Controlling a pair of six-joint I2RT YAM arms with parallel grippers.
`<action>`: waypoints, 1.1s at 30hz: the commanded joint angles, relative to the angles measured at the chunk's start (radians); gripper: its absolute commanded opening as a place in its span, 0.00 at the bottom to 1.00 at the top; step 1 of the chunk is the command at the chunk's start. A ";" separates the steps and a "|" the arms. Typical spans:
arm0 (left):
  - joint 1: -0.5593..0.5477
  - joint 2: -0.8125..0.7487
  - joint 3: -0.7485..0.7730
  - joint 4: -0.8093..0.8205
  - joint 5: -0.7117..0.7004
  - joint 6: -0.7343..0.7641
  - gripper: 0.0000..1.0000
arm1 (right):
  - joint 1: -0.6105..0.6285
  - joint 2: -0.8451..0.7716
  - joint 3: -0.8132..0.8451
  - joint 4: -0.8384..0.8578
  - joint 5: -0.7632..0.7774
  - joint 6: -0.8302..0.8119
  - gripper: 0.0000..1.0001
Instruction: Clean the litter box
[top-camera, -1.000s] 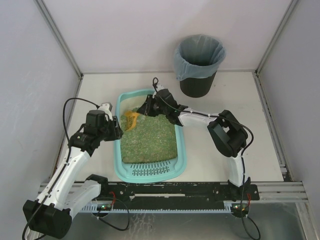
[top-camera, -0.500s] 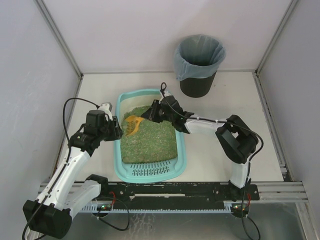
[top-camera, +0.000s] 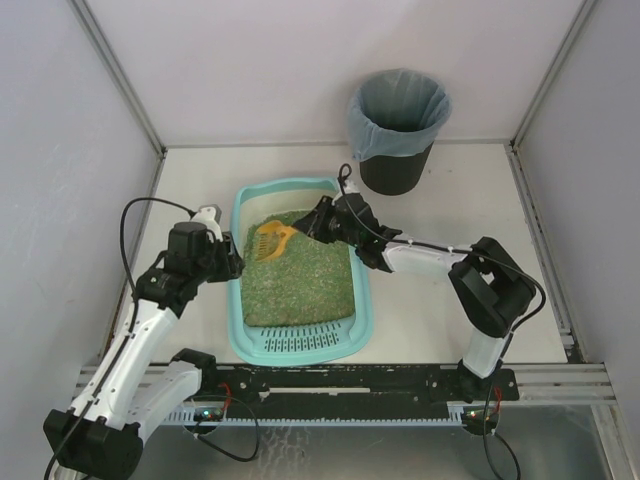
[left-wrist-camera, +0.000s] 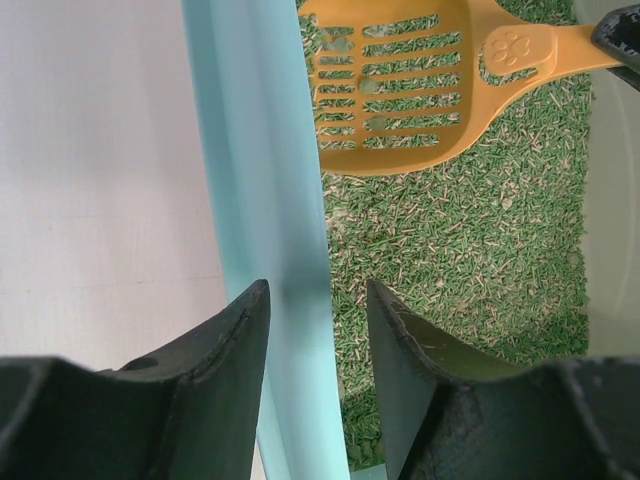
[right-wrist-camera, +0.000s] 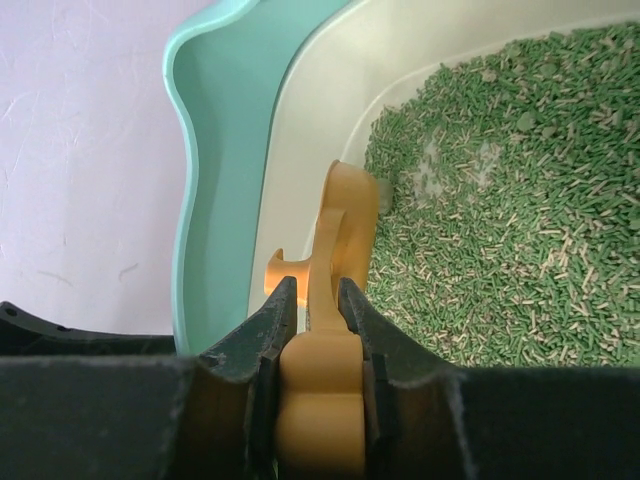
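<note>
My left arm (top-camera: 140, 330) reaches in from the left over the pale surface (top-camera: 200, 175). My left fingers (top-camera: 237, 265) sit at the left long rim of the litter box (top-camera: 238, 315), one outside over the surface and one inside over the litter (top-camera: 300, 280). They stand a narrow way apart with the rim running between them, and I cannot tell whether they pinch it or only straddle it. The litter box lies in the middle of the surface between my two arms, long sides running away from me. Its slotted grate (top-camera: 300, 347) is at the near end and green pellets fill the rest. Just ahead of my left fingers, close inside the left wall, the orange scoop (top-camera: 268, 238) has its slotted head low over the litter, pellets showing in the slots. Its handle points right into my right fingers (top-camera: 312, 225), which are clamped tight on it, no gap at either side. My right arm (top-camera: 430, 255) stretches across the right rim of the box to get there. Further right and back stands a black bin (top-camera: 398, 165) lined with a grey-blue bag (top-camera: 400, 105), well apart from the scoop. The far right corner of the box and my own wrist lie between the scoop and the bin.
</note>
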 joint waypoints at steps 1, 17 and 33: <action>-0.005 -0.019 -0.010 0.017 -0.011 0.013 0.48 | 0.003 -0.081 0.002 -0.010 0.100 -0.014 0.00; -0.006 0.025 -0.009 0.015 0.015 0.017 0.47 | 0.070 0.047 0.238 -0.329 0.320 -0.192 0.00; -0.007 0.033 -0.009 0.015 0.016 0.017 0.46 | 0.062 0.198 0.263 -0.184 -0.008 -0.033 0.00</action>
